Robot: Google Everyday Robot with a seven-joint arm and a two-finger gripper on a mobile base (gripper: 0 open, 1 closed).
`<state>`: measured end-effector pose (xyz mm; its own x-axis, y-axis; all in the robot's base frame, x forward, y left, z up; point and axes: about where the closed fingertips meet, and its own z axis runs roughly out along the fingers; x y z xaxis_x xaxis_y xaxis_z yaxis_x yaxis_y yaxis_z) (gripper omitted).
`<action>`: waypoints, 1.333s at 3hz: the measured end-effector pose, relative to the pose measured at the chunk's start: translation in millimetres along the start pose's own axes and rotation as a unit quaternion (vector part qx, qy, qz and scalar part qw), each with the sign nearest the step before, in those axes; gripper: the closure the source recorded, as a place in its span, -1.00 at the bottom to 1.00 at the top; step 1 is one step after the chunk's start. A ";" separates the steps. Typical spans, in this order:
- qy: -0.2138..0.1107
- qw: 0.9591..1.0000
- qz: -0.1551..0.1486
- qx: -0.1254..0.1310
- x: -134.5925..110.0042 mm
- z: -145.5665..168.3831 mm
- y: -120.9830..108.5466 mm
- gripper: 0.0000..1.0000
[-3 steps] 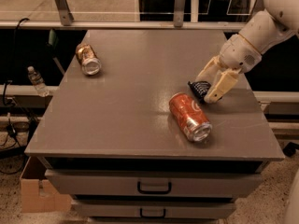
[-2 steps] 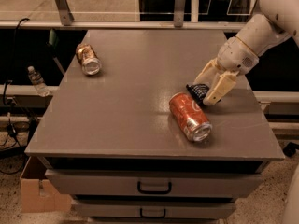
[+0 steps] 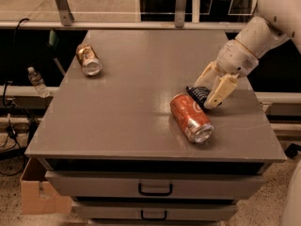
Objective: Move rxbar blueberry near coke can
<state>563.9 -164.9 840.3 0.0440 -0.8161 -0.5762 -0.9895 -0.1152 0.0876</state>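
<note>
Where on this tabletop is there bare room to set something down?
Bare: the middle between the brown can and the coke can, and the front-left corner of the table. Crowded: the view's right side, where the tool is at the rxbar blueberry just behind the coke can.

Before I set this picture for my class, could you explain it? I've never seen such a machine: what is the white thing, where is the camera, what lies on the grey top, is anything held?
The white thing is a robot arm coming in from the picture's right. Its gripper is down at the grey cabinet top. A single camera looks down from the front. On the top lie a red coke can on its side, a brown-gold can far left, and a dark rxbar blueberry at the gripper, beside the coke can. Whether it is gripped I cannot tell.
</note>
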 end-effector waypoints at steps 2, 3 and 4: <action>0.009 1.000 -0.004 0.020 1.3 -13.6 -13.1 -1.00; -0.007 0.997 0.013 0.075 7.2 -52.9 -26.7 -1.00; -0.040 0.989 0.025 0.138 7.4 -99.1 -32.8 -1.00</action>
<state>610.3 -223.3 913.6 -0.0061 -0.7684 -0.6400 -0.9906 0.0922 -0.1012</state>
